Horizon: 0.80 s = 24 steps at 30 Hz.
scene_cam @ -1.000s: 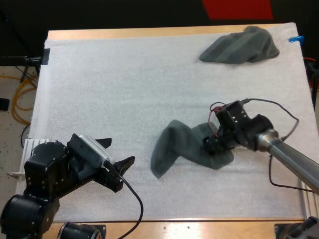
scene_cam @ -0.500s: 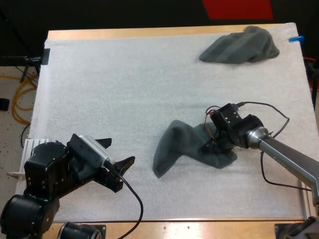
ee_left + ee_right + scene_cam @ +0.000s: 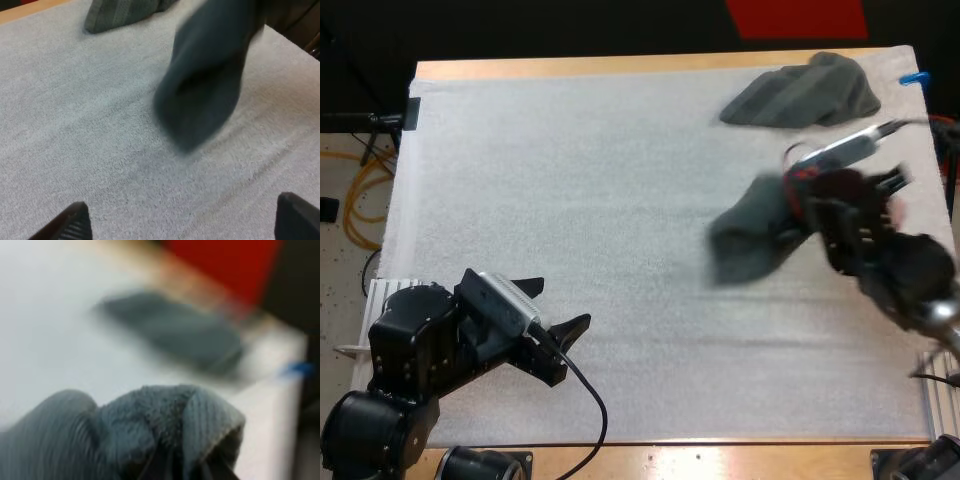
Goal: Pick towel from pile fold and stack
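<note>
- Right gripper [image 3: 812,203]: over the right half of the mat [image 3: 570,180], smeared by motion. It is clamped on the held towel [image 3: 750,240]. In the right wrist view the cloth bunches up right at the camera [image 3: 165,425], and the fingers are buried in its folds.
- Held towel: its long axis runs diagonally in the high view. The gripped end is up by the right gripper, and the free end points toward the near-left of the mat.
- The left wrist view shows the held towel [image 3: 205,80] hanging as a dark drooping lobe, rounded end lowest. A faint shadow lies on the mat beneath it. Whether the tip touches the mat cannot be told.
- Crumpled towel [image 3: 802,92]: lies on the mat's far right corner, beyond the held towel and apart from it. Its long axis lies roughly along the far edge of the table [image 3: 620,66], with the right end slightly farther back.
- Left gripper [image 3: 560,303]: at the mat's near-left, well apart from both towels. Its fingers [image 3: 70,227] are spread wide with nothing between them, and it points toward the mat's middle.
</note>
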Motion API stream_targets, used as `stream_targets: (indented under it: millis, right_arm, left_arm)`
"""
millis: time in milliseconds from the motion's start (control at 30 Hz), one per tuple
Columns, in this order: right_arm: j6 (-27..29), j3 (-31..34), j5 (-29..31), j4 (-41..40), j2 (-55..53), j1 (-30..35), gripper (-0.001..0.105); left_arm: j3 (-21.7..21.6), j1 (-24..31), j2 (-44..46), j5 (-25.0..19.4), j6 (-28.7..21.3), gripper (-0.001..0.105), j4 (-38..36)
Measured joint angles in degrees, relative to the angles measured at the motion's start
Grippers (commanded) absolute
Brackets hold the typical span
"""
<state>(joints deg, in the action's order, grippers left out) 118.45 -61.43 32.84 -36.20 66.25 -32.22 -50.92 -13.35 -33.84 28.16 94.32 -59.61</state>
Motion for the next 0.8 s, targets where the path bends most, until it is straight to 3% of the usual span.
stream_targets:
  millis: [100, 200, 333, 533, 800]
  right_arm:
    - [4.0, -2.9, 6.9, 3.8, -3.8, 0.0, 0.000]
    - [3.3, -4.2, 5.2, 4.6, -6.3, 0.0, 0.000]
    - [-3.7, -3.0, -5.2, 1.0, -6.1, 0.0, 0.000]
    - [-17.2, 4.4, -23.5, -2.2, 0.5, -1.9, 0.000]
    - [-24.0, 5.6, -38.0, 1.0, 8.8, -15.5, 0.000]
  left_arm:
    - [0.0, 0.0, 0.0, 0.0, 0.0, 0.072, 0.0]
    - [0.0, 0.0, 0.0, 0.0, 0.0, 0.072, 0.0]
    - [0.0, 0.0, 0.0, 0.0, 0.0, 0.072, 0.0]
    - [0.0, 0.0, 0.0, 0.0, 0.0, 0.072, 0.0]
    - [0.0, 0.0, 0.0, 0.0, 0.0, 0.072, 0.0]
